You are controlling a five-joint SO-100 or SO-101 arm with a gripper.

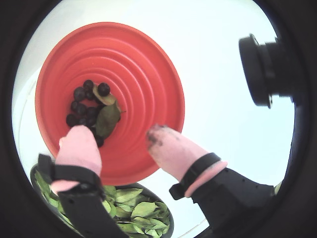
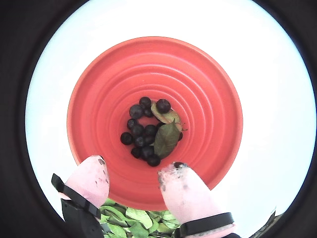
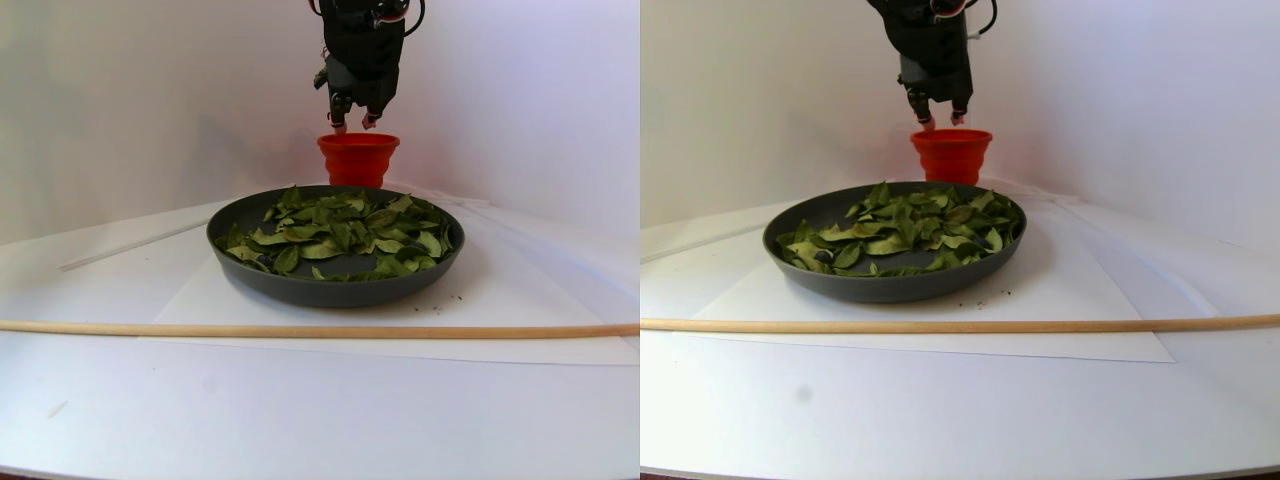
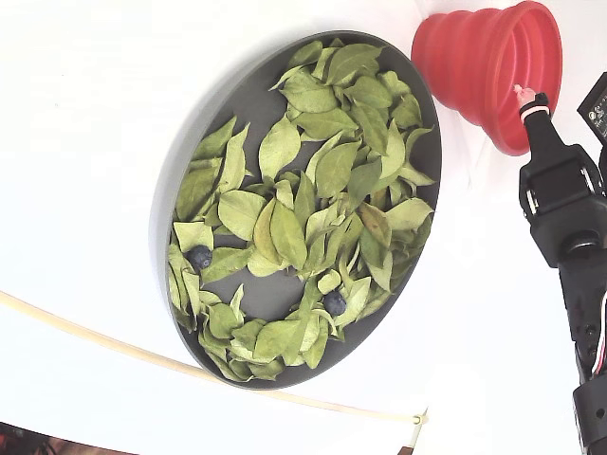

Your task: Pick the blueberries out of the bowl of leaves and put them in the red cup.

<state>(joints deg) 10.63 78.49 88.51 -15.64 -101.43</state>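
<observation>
Here the pink-tipped fingers (image 2: 132,173) hang parted and empty just above the bright red ribbed silicone cup (image 2: 99,99), small dark blueberries (image 2: 141,134) piled at its bottom; best lift clear of the rim before returning for berries (image 4: 199,257) among the leaves (image 4: 285,232).

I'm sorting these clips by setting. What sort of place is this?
Likely a staged tabletop test bench, not a kitchen: plain white table and bare wall, a dark bowl of leaves on white paper, and a wooden rod laid across the front.
</observation>
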